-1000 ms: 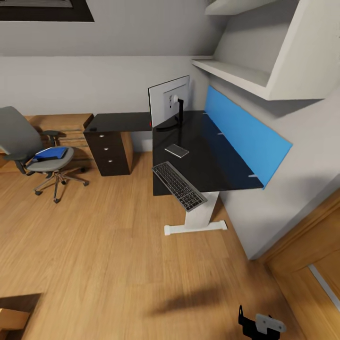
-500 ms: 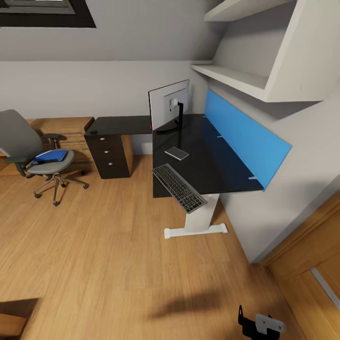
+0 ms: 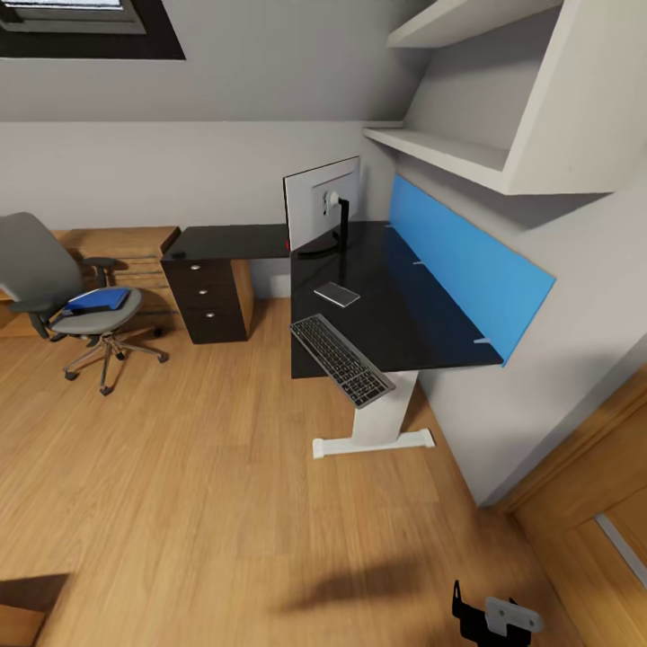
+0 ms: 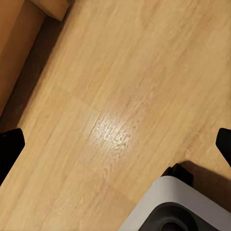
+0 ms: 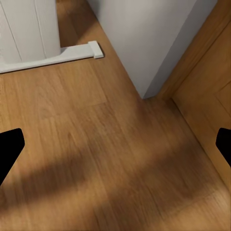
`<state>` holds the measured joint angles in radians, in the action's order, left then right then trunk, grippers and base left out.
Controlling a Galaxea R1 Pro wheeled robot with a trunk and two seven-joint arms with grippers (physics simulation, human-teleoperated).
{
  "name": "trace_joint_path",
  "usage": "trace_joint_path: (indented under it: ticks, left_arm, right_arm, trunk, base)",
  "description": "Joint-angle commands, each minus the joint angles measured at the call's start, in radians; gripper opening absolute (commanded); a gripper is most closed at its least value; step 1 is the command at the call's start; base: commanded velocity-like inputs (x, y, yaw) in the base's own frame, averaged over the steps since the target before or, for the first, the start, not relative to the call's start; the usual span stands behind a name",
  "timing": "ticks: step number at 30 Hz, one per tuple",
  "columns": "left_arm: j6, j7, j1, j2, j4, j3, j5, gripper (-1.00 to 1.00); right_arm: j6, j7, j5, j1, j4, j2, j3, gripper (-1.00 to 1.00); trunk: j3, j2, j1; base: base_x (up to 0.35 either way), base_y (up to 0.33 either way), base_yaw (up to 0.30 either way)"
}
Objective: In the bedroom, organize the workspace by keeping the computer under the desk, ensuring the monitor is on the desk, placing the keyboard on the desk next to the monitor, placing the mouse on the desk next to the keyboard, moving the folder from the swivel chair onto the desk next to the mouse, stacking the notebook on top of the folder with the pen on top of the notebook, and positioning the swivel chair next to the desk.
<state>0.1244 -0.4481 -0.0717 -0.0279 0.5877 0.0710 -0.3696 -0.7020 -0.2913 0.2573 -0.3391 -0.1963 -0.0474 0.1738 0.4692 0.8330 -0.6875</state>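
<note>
From the head camera, the desk [image 3: 395, 296] runs along the right wall below a blue wall panel [image 3: 467, 261], its glossy black top carried on a white leg [image 3: 373, 427]. The monitor [image 3: 322, 203] stands upright at the desk's corner, grey back towards the camera. In front of it lies a small flat grey item [image 3: 337, 294], too small to name for sure. The keyboard [image 3: 341, 359] sits slanted on the near edge of the top, one end hanging past the edge. The dark drawer unit [image 3: 211, 301] sits under the desk's left wing. Well apart to the left, on the wood floor [image 3: 207, 485], is the swivel chair [image 3: 72, 296], and the folder [image 3: 97, 299] lies flat on its seat.

Over to the left wrist view: the left gripper [image 4: 115, 144] is spread wide, black fingertips [image 4: 9, 147] at both edges, bare floor between them, a grey robot part in the corner.

Right wrist view: the right gripper [image 5: 115, 144] is also spread wide above the floor, holding nothing, with the desk's white foot and a grey wall corner [image 5: 144, 48] ahead of it.
</note>
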Motion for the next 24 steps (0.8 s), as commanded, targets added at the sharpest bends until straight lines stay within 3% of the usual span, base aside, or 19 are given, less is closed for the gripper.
trace_joint_path:
  ticks: [1, 24]
  left_arm:
    - [0.006, -0.001, 0.0, 0.0, 0.0, -0.002, -0.011, 1.0]
    - [0.009, 0.02, 0.0, 0.0, -0.012, -0.002, -0.011, 1.0]
  right_arm:
    - [-0.002, -0.005, 0.007, -0.001, 0.0, 0.0, 0.009, 1.0]
    - [-0.004, -0.007, 0.016, -0.001, -0.004, 0.015, 0.006, 1.0]
  trunk:
    - [0.004, 0.008, -0.004]
    - [0.073, 0.169, -0.092]
  base:
    - [0.0, 0.0, 0.006]
    - [0.0, 0.0, 0.0]
